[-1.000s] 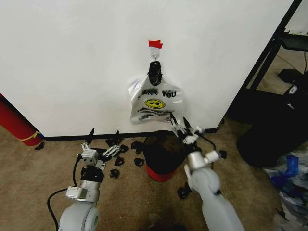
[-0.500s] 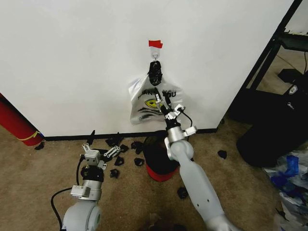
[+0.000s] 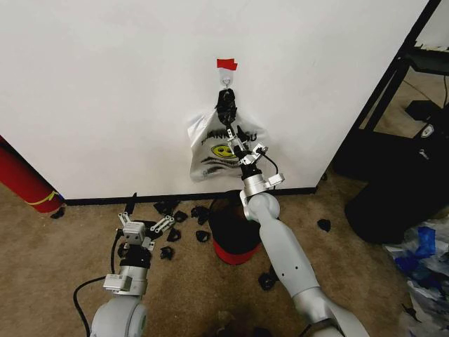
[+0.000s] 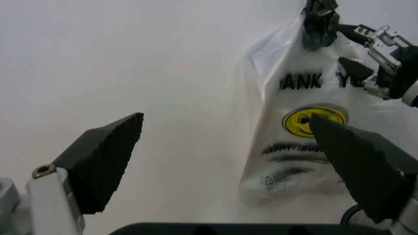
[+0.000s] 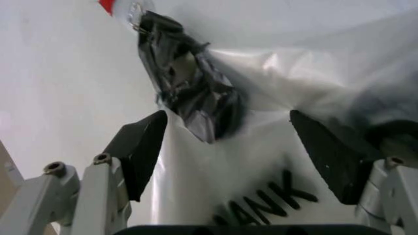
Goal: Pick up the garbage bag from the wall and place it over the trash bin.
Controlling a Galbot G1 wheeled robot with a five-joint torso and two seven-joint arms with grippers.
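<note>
A white "THANK YOU" smiley bag hangs by a black knot from a small hook under red tape on the wall. My right gripper is raised against this bag and is closing, its fingers either side of the knot, just below it. The garbage bag, crinkly see-through plastic with blue patches, lies on the carpet at the far right, away from both grippers. The trash bin, black with a red base, stands under the white bag. My left gripper hangs open low on the left.
Several black scraps litter the carpet beside the bin. A red cylinder leans at the far left. A black shelf frame and a large black bulk stand at the right.
My right arm has swung up and left from over the bin to the white bag, ending just under its knot. The left arm has barely shifted.
</note>
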